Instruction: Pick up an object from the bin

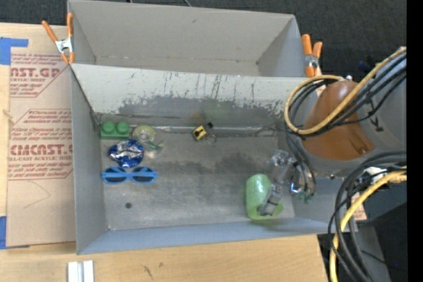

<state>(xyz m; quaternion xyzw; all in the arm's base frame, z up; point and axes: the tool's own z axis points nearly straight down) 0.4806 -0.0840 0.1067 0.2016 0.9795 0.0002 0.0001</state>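
The bin (198,43) held a pale green lump (254,191) in its near right corner. It looked light, smooth and perhaps soft, and its rounded flanks seemed the best hold. The gripper (270,206) lay against the lump's right side, overlapping it; whether it was apart or clamped could not be told.

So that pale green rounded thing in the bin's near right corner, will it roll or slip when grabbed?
Its rounded, smooth-looking shape suggests the pale green thing may slip or roll out of a pinch. It lies close to the near wall of the bin, which would likely stop a roll that way. Soft or hard, I cannot tell.
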